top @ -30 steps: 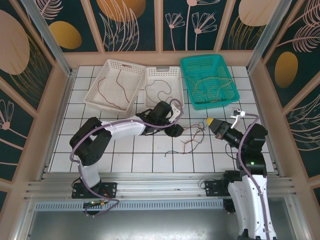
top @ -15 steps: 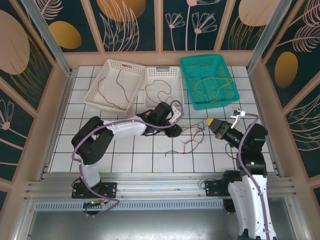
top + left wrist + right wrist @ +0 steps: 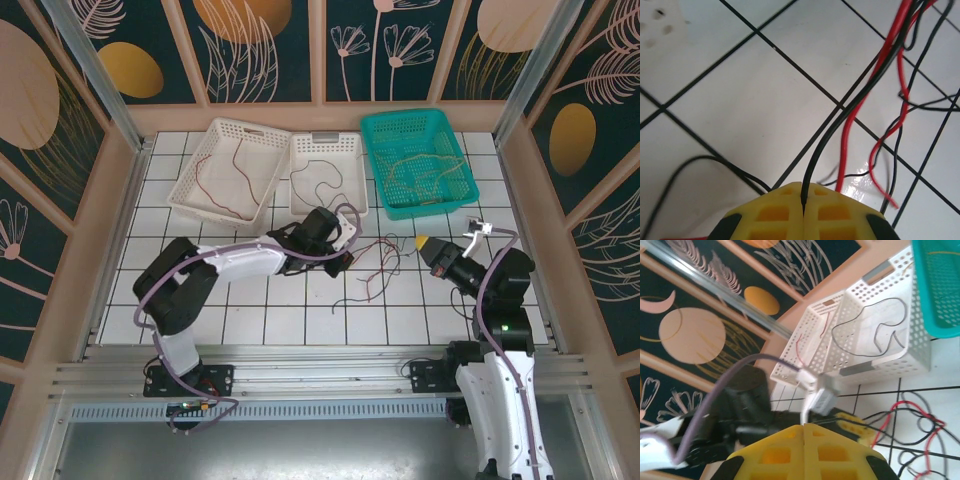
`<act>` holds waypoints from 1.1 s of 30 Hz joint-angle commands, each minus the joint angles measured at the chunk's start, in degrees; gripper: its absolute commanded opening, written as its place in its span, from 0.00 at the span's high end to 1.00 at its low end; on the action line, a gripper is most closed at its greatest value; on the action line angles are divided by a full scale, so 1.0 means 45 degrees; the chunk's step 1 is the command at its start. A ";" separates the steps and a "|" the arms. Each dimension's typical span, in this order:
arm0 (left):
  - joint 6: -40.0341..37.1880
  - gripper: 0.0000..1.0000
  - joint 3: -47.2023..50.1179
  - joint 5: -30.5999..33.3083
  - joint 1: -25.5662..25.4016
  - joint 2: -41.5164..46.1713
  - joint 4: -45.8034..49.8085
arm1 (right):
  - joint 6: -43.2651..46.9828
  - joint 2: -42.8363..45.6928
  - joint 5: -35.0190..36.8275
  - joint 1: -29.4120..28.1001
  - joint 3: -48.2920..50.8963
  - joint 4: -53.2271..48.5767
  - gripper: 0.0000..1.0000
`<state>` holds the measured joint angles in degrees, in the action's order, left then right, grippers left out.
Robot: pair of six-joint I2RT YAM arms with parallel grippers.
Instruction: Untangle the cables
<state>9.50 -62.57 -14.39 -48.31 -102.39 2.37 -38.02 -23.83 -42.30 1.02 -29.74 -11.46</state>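
A loose tangle of thin red and black cables (image 3: 385,262) is spread on the tiles at mid-table. One black cable (image 3: 814,151) is pinched in the closed left gripper (image 3: 803,194) at the tangle's 9 o'clock edge, with a red cable (image 3: 843,160) alongside. From the tangle, a curled red wire (image 3: 228,208) is seen in the white basket (image 3: 196,165) at 10 o'clock, a black wire (image 3: 322,187) in the second white basket (image 3: 327,141) at 11 o'clock, and tan wires (image 3: 420,175) in the teal basket (image 3: 372,150) at 1 o'clock.

No legible text, no labels, numbers apparently none

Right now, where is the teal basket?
In the top view, the teal basket sits far back, right of centre, just right of the two white baskets.
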 commanded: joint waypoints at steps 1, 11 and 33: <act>0.0667 1.00 0.0462 0.0624 0.0230 0.2099 0.0107 | 0.0081 0.0075 0.1536 -0.0089 0.0117 -0.0832 1.00; 0.1005 1.00 0.1152 0.2733 0.1231 0.7416 0.2810 | -0.0885 -0.0639 0.3500 0.0015 0.1474 -0.1058 1.00; 0.0517 1.00 -0.2789 0.8727 0.2714 1.1737 0.7133 | -0.2158 -0.1436 0.4928 0.0792 0.3050 -0.0734 1.00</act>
<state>12.21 -71.07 20.32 -36.36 -49.91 32.45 -47.09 -30.22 -22.04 4.10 -16.69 -15.68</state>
